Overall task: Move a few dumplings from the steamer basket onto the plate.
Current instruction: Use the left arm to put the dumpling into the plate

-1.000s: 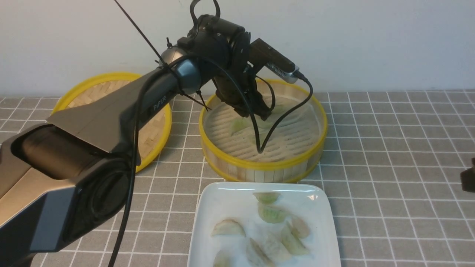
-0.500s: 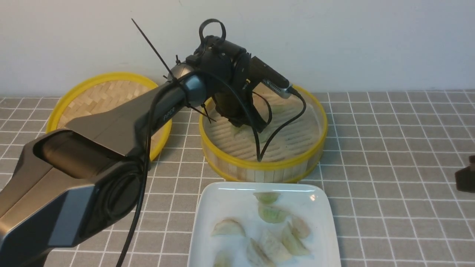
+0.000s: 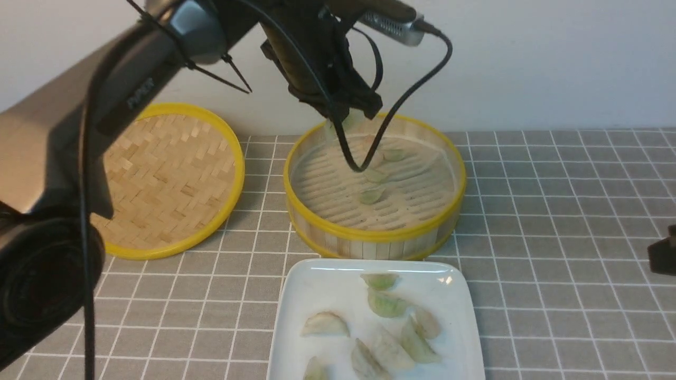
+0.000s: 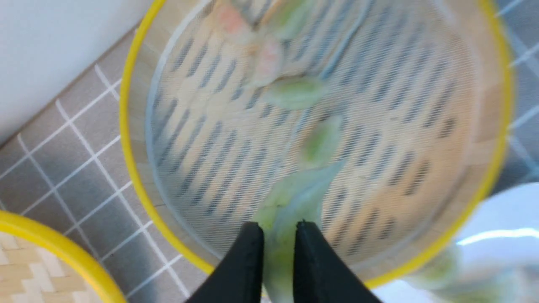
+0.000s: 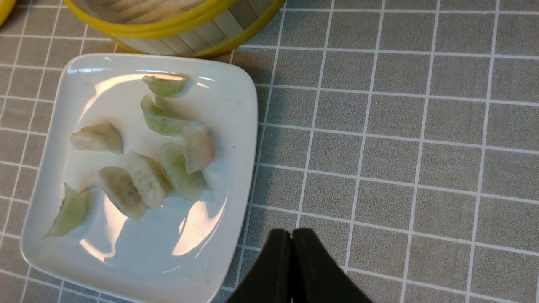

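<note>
My left gripper [image 3: 360,110] hangs above the back rim of the steamer basket [image 3: 375,235], shut on a pale green dumpling [image 4: 294,193] that sticks out past the black fingertips. In the basket lie three greenish dumplings [image 3: 371,196] and, in the blurred left wrist view, pinkish ones [image 4: 269,59]. The white square plate [image 3: 317,285] sits in front of the basket with several dumplings [image 3: 388,304] on it. My right gripper [image 5: 291,233] is shut and empty, high over the cloth well to the right of the plate [image 5: 236,126].
The flat woven lid [image 3: 169,174] with its yellow rim lies left of the basket. The left arm's black cable [image 3: 359,166] hangs in a loop above the basket. A grey checked cloth [image 3: 554,211] covers the table, and a pale wall stands close behind.
The left gripper went down into the basket, shut on a dumpling and rose with it above the basket's back rim. The right gripper stayed put.
</note>
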